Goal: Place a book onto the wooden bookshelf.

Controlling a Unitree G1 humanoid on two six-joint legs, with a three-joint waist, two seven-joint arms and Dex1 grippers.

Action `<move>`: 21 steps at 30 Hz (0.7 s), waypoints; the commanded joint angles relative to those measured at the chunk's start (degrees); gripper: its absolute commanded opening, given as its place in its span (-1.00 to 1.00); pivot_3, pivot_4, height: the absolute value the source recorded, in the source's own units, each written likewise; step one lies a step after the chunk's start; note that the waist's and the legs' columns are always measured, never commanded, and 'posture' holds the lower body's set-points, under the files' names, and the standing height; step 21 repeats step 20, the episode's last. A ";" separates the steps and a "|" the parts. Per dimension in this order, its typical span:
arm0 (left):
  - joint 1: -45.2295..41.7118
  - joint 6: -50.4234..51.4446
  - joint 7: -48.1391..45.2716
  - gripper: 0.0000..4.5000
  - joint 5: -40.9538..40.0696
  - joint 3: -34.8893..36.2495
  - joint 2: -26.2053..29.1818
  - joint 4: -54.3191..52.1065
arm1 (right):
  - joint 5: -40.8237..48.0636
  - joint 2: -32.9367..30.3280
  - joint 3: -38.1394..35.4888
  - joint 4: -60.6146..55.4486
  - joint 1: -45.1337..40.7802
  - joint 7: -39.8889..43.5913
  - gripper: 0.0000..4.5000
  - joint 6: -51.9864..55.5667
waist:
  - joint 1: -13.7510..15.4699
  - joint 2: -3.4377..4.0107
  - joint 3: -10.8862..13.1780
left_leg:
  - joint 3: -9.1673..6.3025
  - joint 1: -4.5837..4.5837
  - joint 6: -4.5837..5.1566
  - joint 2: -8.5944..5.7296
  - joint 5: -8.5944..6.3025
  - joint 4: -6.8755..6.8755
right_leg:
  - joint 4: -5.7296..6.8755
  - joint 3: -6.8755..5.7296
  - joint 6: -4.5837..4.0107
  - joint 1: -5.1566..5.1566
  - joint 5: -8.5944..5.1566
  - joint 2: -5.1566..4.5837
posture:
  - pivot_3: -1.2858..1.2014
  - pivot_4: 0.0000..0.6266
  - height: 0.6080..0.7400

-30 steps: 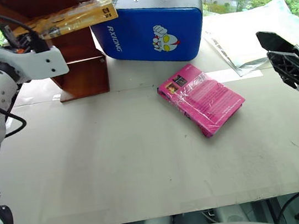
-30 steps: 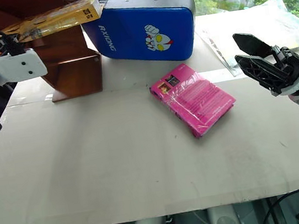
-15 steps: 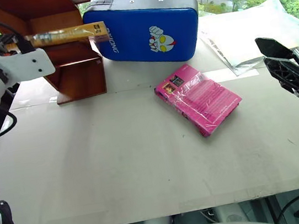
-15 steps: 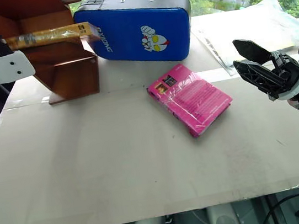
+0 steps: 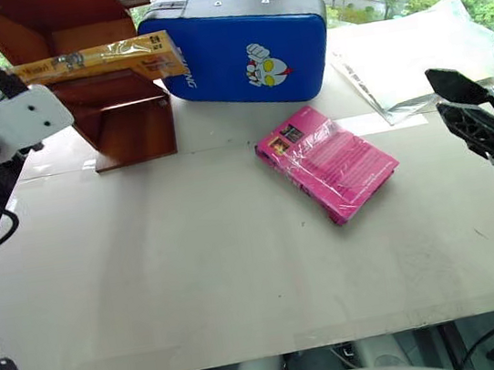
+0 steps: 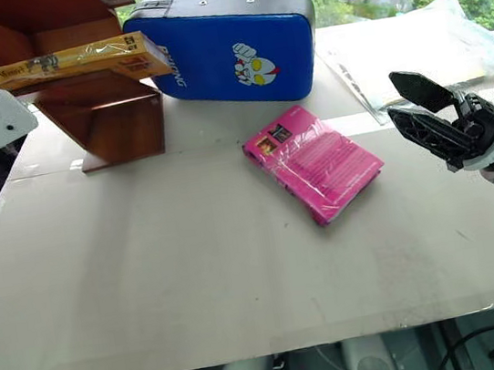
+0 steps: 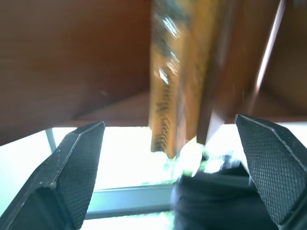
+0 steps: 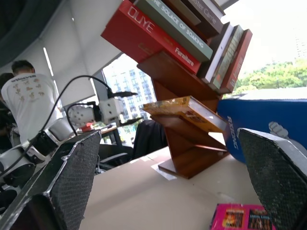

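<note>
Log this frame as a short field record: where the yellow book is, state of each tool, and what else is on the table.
book: yellow wrapped book lies flat on a slanted board of the wooden bookshelf, one end sticking out toward the blue case
left tool: open, clear of the book, just off its end
right tool: open, holding nothing, above the table's right side
pink book: flat on the table, untouched
blue case: behind the pink book, beside the shelf
plastic sheet: far right corner

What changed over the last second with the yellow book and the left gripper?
The left gripper let go of the book, opened its fingers and drew back; the book now lies on the wooden bookshelf. The pink book, blue case and open right gripper are unchanged.
</note>
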 commanded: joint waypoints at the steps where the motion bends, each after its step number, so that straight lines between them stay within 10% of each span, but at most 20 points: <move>1: 5.51 8.60 -4.09 0.98 -16.70 3.25 -9.69 -14.12 | -8.38 -0.75 -0.15 2.10 4.25 2.36 1.00 -6.89 | 0.41 0.03 -0.06 | 0.00 0.00 0.00 -0.02 0.00 0.03 | -0.02 0.00 0.00 0.03 0.00 -0.01 | 0.03 -0.52 1.00; 8: 29.67 25.07 -10.10 0.98 -37.19 -2.66 -25.72 -25.16 | -28.18 -0.79 4.26 15.99 13.57 7.57 1.00 -26.35 | -0.53 0.05 -0.06 | 0.12 0.11 0.00 0.02 0.00 0.10 | 0.05 0.14 -0.01 0.08 0.00 0.09 | 0.03 -0.52 1.00; 21: 43.69 21.34 -7.26 0.98 -34.81 -11.05 -33.34 -24.95 | -38.14 3.63 6.01 25.71 20.08 3.31 1.00 -42.00 | -0.49 0.46 -0.31 | 0.39 1.12 -0.03 0.29 0.00 0.14 | -0.06 0.22 -0.05 1.09 -0.37 0.19 | 0.03 -0.52 1.00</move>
